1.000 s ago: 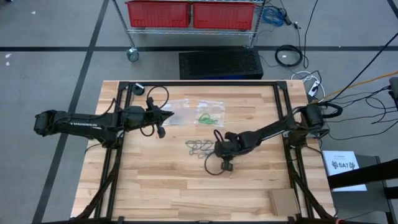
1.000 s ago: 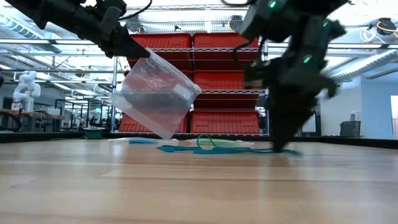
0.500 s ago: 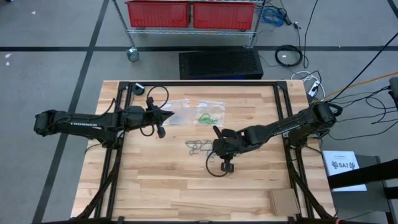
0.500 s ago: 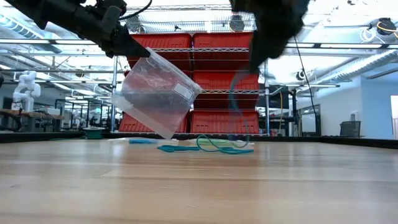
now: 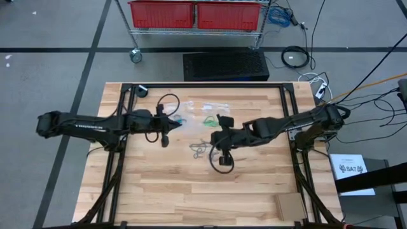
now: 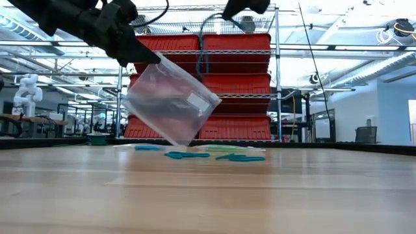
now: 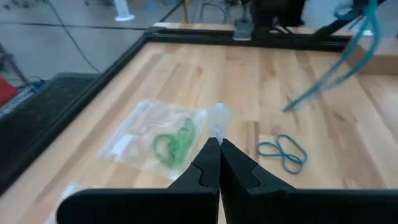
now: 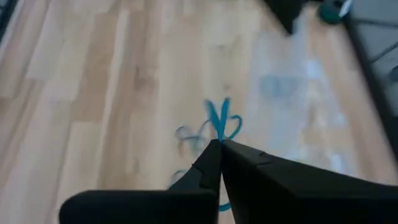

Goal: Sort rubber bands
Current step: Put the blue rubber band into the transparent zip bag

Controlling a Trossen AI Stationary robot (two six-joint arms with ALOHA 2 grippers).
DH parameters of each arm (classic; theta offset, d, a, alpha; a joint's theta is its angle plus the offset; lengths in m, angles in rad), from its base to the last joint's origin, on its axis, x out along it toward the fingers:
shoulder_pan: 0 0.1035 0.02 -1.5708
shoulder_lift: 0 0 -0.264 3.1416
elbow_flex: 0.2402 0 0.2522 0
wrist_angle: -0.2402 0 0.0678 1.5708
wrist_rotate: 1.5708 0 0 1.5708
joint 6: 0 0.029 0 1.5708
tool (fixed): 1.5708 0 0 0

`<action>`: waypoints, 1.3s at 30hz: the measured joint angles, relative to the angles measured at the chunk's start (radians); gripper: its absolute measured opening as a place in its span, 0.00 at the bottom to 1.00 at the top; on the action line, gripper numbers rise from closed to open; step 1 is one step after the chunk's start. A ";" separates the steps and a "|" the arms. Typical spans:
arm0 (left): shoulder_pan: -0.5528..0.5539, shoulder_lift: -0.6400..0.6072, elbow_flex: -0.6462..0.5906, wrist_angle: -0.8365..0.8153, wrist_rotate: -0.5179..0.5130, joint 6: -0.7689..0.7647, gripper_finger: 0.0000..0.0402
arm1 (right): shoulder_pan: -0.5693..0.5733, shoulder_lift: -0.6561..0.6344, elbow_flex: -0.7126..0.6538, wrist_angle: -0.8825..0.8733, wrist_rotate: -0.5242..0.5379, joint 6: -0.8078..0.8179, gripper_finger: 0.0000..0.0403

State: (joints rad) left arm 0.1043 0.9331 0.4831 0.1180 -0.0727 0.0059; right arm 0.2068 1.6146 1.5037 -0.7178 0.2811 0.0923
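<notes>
My left gripper is shut on a clear plastic bag and holds it above the table's left middle. My right gripper is high over the table's middle, shut on blue rubber bands that dangle below it. A second clear bag with green rubber bands inside lies flat on the table beyond them. Loose blue and grey rubber bands lie on the wood near the middle, and a blue pair shows in the left wrist view. My left gripper pinches the bag's upper corner between its two fingers, slanting down from the table's left. The bag hangs tilted below the fingers, clear of the table. My right gripper pinches the blue rubber bands by their upper loops at its fingertips, slanting down. The bands hang slack below, clear of the table.
A black frame runs round the table's working area. A small cardboard piece lies at the near right corner. Red bins on a wire rack stand beyond the far edge. Bare wood lies along the near half.
My right gripper has risen well clear of the table and gone toward the far edge and the held bag, taking blue bands up out of the loose pile; they now hang free. My left gripper has tipped a little, and its bag has swung slightly toward the right.
</notes>
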 joint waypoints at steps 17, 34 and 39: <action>-0.022 0.086 0.000 0.153 0.201 0.001 0.00 | -0.077 0.000 0.043 0.010 0.079 -0.138 0.00; -0.033 0.086 0.000 0.151 0.201 0.002 0.00 | -0.077 -0.001 0.043 0.056 0.096 -0.156 0.00; -0.033 0.086 0.000 0.150 0.201 0.002 0.00 | -0.077 -0.006 0.046 0.054 0.119 -0.152 0.00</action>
State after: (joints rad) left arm 0.0715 1.0195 0.4831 0.2680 0.1287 0.0074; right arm 0.1295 1.6089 1.5498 -0.6642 0.4000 -0.0600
